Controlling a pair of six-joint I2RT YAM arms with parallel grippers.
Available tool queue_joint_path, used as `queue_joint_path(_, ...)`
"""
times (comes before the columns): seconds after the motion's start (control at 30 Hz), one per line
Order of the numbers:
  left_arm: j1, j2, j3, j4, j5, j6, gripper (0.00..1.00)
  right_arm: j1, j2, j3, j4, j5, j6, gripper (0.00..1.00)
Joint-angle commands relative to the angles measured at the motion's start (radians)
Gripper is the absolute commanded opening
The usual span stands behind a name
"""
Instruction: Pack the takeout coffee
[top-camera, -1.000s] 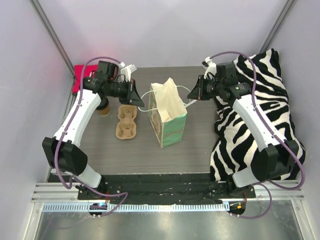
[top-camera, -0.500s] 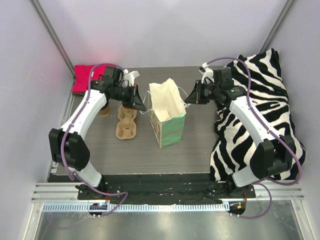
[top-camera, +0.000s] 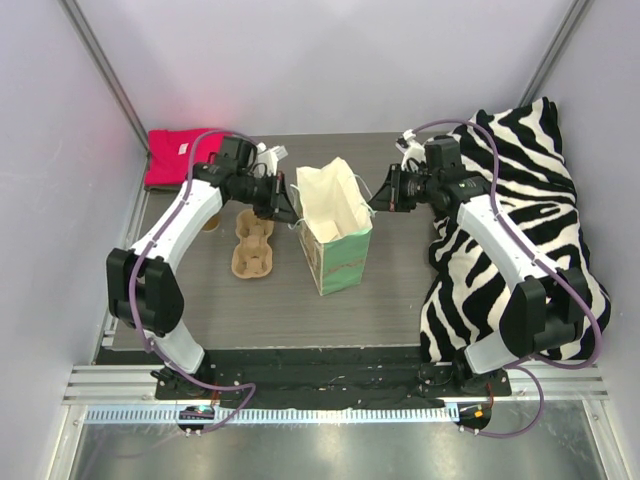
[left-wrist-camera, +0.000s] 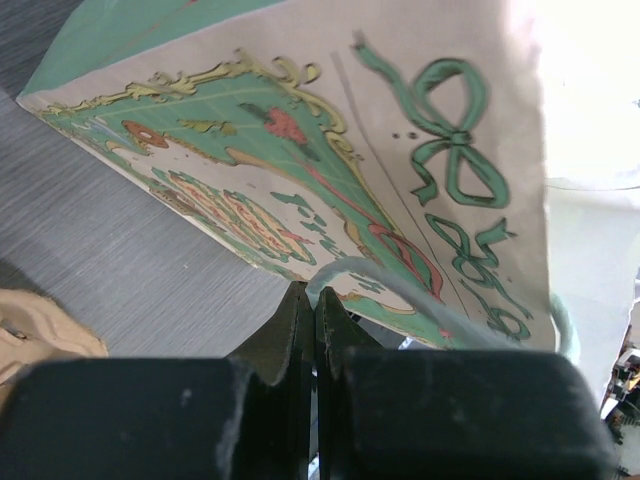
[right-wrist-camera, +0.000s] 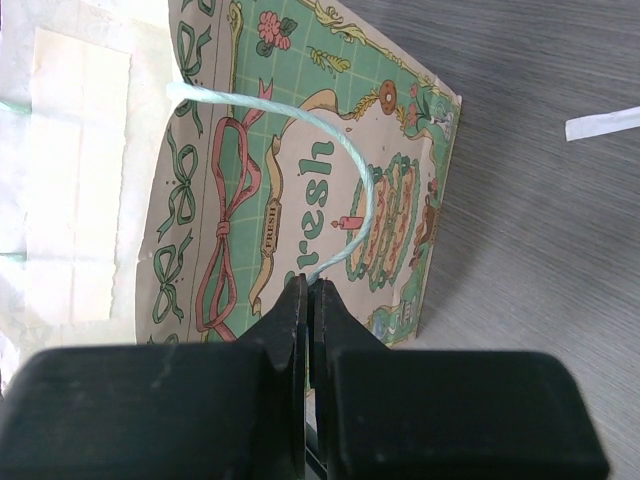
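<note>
The white-and-green paper bag (top-camera: 336, 240) stands upright mid-table with its mouth open. My left gripper (top-camera: 289, 218) is shut on the bag's left string handle (left-wrist-camera: 400, 292), at the bag's left side; the jaws (left-wrist-camera: 316, 300) pinch the pale green string. My right gripper (top-camera: 373, 200) is shut on the right string handle (right-wrist-camera: 352, 210), its jaws (right-wrist-camera: 308, 290) closed on the string against the printed bag face (right-wrist-camera: 300, 150). The tan coffee cup (top-camera: 209, 223) stands left of the carrier, mostly hidden behind my left arm. Its black lid is not visible.
A beige pulp cup carrier (top-camera: 252, 243) lies just left of the bag; its corner shows in the left wrist view (left-wrist-camera: 40, 338). A red cloth (top-camera: 168, 160) lies at the back left. A zebra-print pillow (top-camera: 520, 240) fills the right side. A white paper strip (right-wrist-camera: 602, 122) lies on the table.
Both grippers have moved inward toward the bag, still holding its handles. The left arm now covers more of the cup.
</note>
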Motion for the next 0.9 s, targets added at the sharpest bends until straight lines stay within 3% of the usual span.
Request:
queue_joint_path(0.0,-0.006,0.004,-0.018,0.065,0.019,-0.030,0.00,-0.002,-0.001,-0.012,0.044,-0.036,0.014,0.01)
queue_joint_path(0.87,-0.040,0.046,-0.023,0.069,0.003,-0.050,0.00,0.020,-0.034,-0.080,0.057,-0.066,0.031,0.01)
